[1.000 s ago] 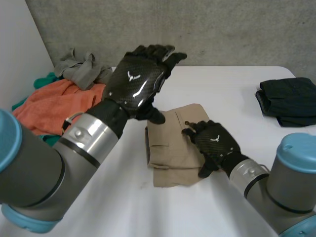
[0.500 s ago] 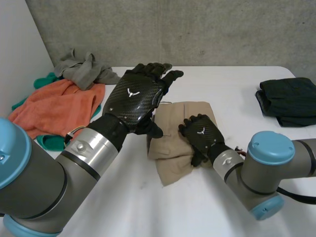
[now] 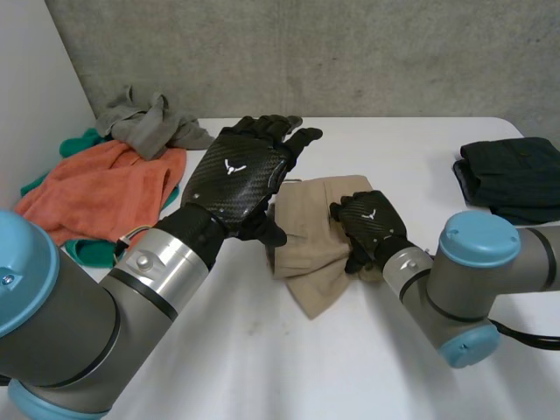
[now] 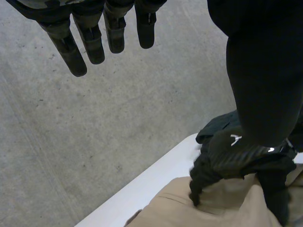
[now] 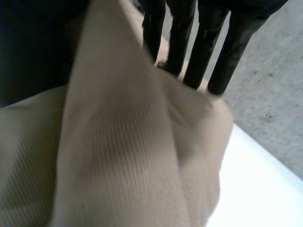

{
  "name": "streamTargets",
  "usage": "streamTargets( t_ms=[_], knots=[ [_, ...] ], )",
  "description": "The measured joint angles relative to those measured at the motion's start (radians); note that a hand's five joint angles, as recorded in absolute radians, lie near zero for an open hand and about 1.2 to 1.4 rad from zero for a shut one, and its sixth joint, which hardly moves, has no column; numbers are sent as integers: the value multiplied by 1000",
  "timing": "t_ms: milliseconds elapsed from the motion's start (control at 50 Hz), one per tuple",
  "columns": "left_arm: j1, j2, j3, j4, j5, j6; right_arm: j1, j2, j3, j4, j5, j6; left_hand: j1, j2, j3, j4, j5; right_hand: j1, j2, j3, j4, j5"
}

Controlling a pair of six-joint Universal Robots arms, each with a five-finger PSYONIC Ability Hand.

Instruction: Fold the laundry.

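Observation:
A tan folded garment [image 3: 311,254] lies in the middle of the white table [image 3: 262,350], its near part bunched and skewed. My right hand [image 3: 367,223] rests on its right edge, fingers curled into the cloth. In the right wrist view the tan garment [image 5: 118,156] rises in a fold between the thumb and the fingers [image 5: 189,47]. My left hand [image 3: 241,175] hovers open above the garment's left side, fingers [image 4: 94,38] straight and holding nothing. The left wrist view shows the right hand [image 4: 241,156] clutching the tan garment [image 4: 227,208].
An orange cloth [image 3: 96,188], a grey cloth [image 3: 144,118] and a green cloth [image 3: 83,140] are heaped at the far left. A dark folded stack [image 3: 512,179] sits at the right edge. A concrete wall stands behind the table.
My right hand has curled its fingers on the tan garment and dragged it away, bunching its near part. The left hand has sunk a little.

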Motion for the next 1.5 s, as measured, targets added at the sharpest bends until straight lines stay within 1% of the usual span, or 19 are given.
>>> streamTargets(
  t_ms=[20,40,80,120,300,400,460,540,680,740,880,1020,1180,1220,1280,1300,1340,1440,1500],
  knots=[
    [0,0,0,0,0,0,0,9,-12,8,-1,2,0,0,0,0,0,0,0,0,0,0],
    [0,0,0,0,0,0,0,18,-27,18,-1,3,0,0,0,0,0,156,242,212,213,163],
    [0,0,-1,0,-1,0,0,37,-69,42,-3,4,0,0,0,0,0,341,547,501,539,402],
    [0,0,-1,0,-1,0,0,42,-94,52,-4,4,0,0,0,0,0,370,589,541,598,457],
    [0,7,0,0,-1,0,-30,22,-222,59,-20,3,0,0,0,0,0,388,589,561,608,509],
    [3,12,0,1,-2,0,-122,-2,-354,7,-111,5,0,0,0,0,0,388,589,561,609,509],
    [5,14,0,2,-2,0,-196,-7,-445,-51,-187,15,0,0,0,0,0,388,589,565,610,526],
    [7,14,-2,1,-2,0,-298,10,-557,-94,-244,37,0,0,0,0,0,388,589,566,610,532],
    [7,15,-6,2,-3,0,-487,107,-727,-122,-305,106,0,0,0,0,0,388,589,576,610,532],
    [7,15,-6,3,-2,0,-569,174,-779,-136,-361,127,0,0,0,0,0,388,590,581,613,532],
    [8,15,-5,5,-2,0,-715,348,-810,-239,-504,156,0,0,0,0,0,388,591,581,615,532],
    [8,12,-5,6,-2,0,-800,468,-758,-314,-585,196,0,0,0,0,0,388,591,581,617,567],
    [8,8,-4,8,-2,0,-857,467,-656,-357,-657,211,0,0,0,0,0,384,583,579,614,584],
    [7,8,-4,8,-2,0,-862,451,-634,-362,-664,213,0,0,0,0,0,246,369,364,389,399],
    [7,9,-4,7,-1,0,-866,409,-588,-364,-663,216,0,0,0,0,0,-206,-186,-177,-140,-107],
    [7,9,-4,7,-2,0,-866,403,-582,-363,-662,216,0,0,0,0,0,-206,-186,-177,-140,-107],
    [7,10,-4,7,-2,0,-869,363,-544,-351,-650,217,0,0,0,0,0,-308,-359,-363,-345,-280],
    [6,12,-4,6,-3,-1,-889,247,-444,-267,-595,213,0,0,0,0,0,-308,-362,-369,-346,-285],
    [5,14,-4,6,-3,-1,-915,157,-374,-166,-548,203,0,0,0,0,0,-308,-362,-369,-346,-285]
  ],
)
